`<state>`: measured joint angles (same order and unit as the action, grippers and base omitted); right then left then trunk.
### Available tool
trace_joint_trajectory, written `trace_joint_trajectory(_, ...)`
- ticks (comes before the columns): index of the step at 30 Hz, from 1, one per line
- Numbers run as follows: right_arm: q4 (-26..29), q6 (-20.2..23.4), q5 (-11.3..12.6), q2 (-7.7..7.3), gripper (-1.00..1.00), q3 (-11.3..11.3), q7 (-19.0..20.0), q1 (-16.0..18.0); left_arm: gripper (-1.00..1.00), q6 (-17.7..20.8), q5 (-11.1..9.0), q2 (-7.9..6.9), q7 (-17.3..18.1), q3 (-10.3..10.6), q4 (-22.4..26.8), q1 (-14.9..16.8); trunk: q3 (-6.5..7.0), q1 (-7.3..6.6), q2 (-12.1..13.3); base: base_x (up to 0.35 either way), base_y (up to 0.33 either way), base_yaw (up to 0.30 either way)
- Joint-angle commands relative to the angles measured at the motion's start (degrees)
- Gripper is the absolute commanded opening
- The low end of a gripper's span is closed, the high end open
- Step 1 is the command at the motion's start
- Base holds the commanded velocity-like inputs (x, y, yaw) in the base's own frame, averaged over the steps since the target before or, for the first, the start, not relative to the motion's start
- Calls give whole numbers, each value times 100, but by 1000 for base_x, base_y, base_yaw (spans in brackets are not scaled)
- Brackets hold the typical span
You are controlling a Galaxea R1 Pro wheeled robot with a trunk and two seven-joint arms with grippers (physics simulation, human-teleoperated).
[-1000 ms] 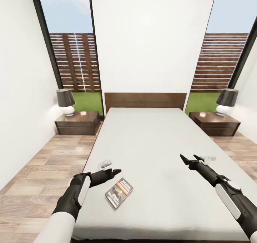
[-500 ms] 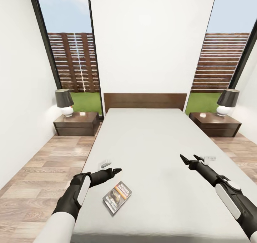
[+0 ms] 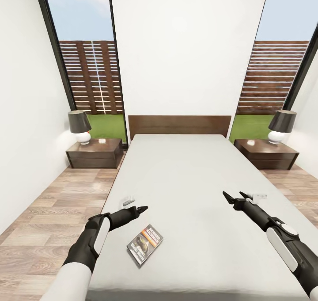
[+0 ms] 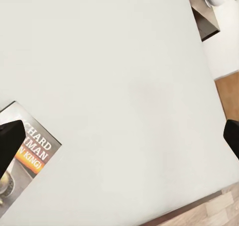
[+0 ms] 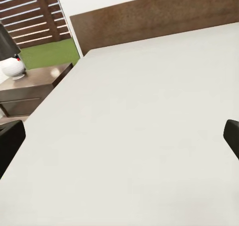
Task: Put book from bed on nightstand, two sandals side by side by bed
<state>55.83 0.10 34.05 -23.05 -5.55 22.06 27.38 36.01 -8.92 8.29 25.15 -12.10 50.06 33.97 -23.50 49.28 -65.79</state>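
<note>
Book (image 3: 145, 244): flat on bed (image 3: 185, 177), near foot edge toward its left side, untouched. Left gripper (image 3: 142, 209): jaws parted, empty, just beyond book, likely staged to grasp. Right gripper (image 3: 234, 197): parted, empty, idle over mattress. Nightstands (image 3: 95, 152) flank headboard. Wood floor (image 3: 39, 221), white walls.

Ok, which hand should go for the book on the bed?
Left. The left hand hangs open just beside the book near the mattress's foot; the right hand is far across the bed.
</note>
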Motion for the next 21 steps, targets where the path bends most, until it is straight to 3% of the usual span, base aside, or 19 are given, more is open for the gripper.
trace_joint_trajectory(1,-2,0,58,-7,100,-16,9,4,100,41,-17,7,16,-27,-2,5,-7,0,-4,0,0,0)
trace_joint_trajectory(9,-2,-1,58,-7,100,-16,9,4,100,38,-14,6,-58,-18,-26,5,-7,0,-4,0,0,0)
trace_joint_trajectory(14,-2,-1,58,-7,100,-16,9,4,100,36,-28,12,-446,-1,-30,5,-7,0,-4,0,0,0)
trace_joint_trajectory(15,-2,-1,58,-7,100,-16,9,4,100,33,-56,14,-791,6,-31,5,-7,0,-4,0,0,0)
trace_joint_trajectory(17,-2,-1,58,-7,100,-16,9,4,100,31,-87,14,-923,10,-31,5,-7,0,-4,0,0,0)
trace_joint_trajectory(21,-2,-1,58,-7,100,-16,9,4,100,29,-308,15,-1152,7,-32,5,-7,0,-4,0,0,0)
